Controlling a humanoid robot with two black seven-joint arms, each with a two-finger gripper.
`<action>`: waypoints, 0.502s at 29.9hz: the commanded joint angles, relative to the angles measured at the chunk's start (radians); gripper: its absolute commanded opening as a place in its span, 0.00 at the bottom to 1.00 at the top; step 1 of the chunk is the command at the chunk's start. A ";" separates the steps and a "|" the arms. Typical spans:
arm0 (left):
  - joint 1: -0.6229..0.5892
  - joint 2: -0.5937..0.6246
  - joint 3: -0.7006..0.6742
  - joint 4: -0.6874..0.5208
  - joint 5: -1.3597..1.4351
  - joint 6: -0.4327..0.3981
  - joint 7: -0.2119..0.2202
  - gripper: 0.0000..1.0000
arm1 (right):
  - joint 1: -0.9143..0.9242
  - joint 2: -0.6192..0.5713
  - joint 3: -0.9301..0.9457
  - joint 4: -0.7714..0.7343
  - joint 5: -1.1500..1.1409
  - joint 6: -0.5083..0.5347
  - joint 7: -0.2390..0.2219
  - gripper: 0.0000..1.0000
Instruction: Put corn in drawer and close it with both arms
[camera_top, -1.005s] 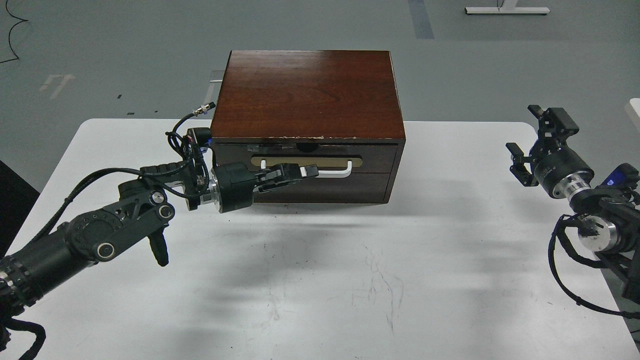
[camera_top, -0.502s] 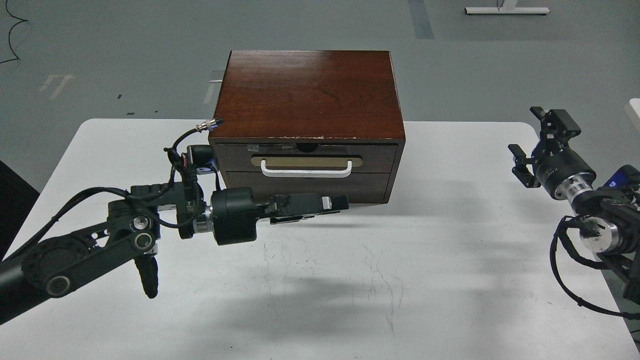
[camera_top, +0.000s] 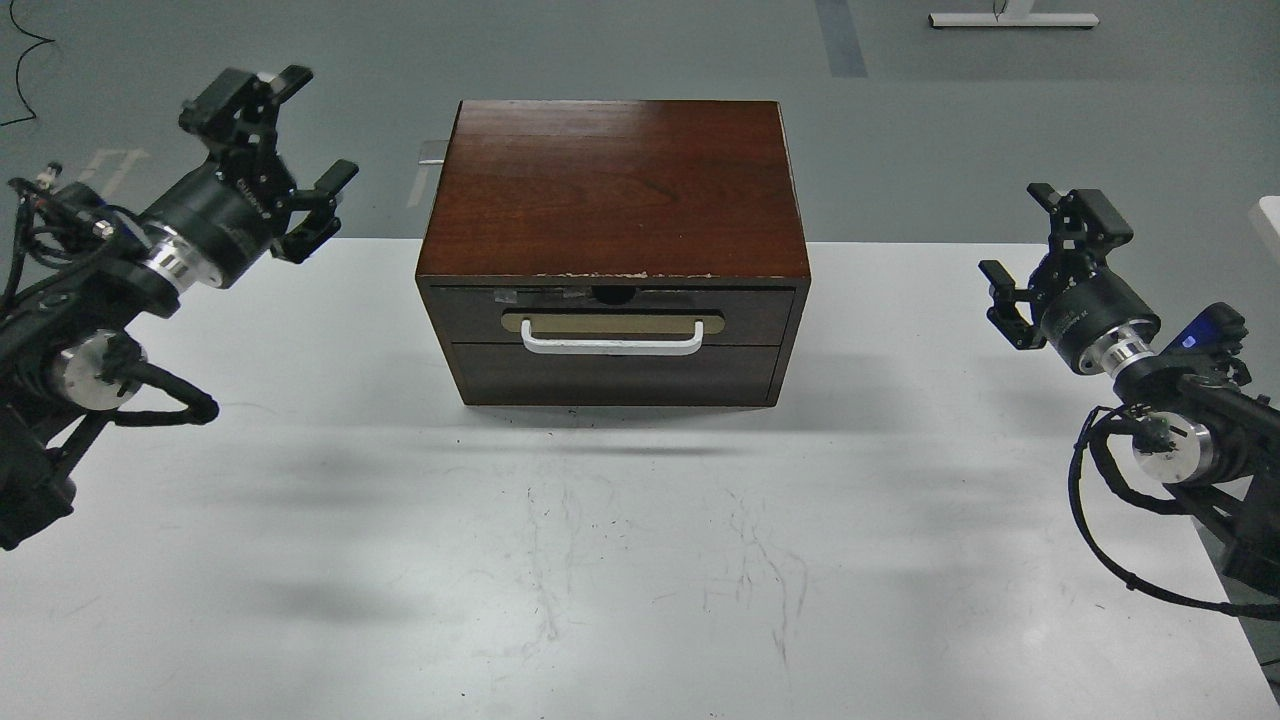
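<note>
Two arms: both mine, in view, each pulled out to its own side of the table (camera_top: 640, 560), nothing held.
Hidden: corn not visible anywhere; drawer (camera_top: 612, 315) front sits flush w/ the cabinet (camera_top: 615, 190), so interior can't be seen.
Cut off: both arms run out of frame at the side edges; only wrists & cables show.
Hard to read: dark notch at drawer's top edge, some tape-like bits left of it, can't tell what.
Left gripper (camera_top: 272, 130): raised at far left, over the table's back edge, jaws spread apart, empty.
Right gripper (camera_top: 1050, 260): far right, above table, jaws spread, empty.
Change vs 0.5 s ago: left arm was low in front of the cabinet's lower panel, now swung back up & left, well apart from it; right gripper shifted slightly left & up.
Handle (camera_top: 612, 345): white bar, untouched now.
Around: scuffed table, grey floor beyond, white frame at top right.
In the way: nothing between jaws & drawer.
</note>
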 joint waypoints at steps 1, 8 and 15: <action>0.065 0.020 -0.001 0.036 -0.109 -0.001 0.057 0.98 | 0.004 0.003 0.021 0.064 0.003 -0.015 0.000 1.00; 0.141 0.014 -0.011 0.036 -0.129 0.004 0.048 0.98 | 0.018 0.024 0.030 0.095 0.005 -0.091 0.000 1.00; 0.167 0.017 -0.011 0.036 -0.130 -0.004 0.026 0.98 | 0.017 0.032 0.069 0.121 0.005 -0.092 0.000 1.00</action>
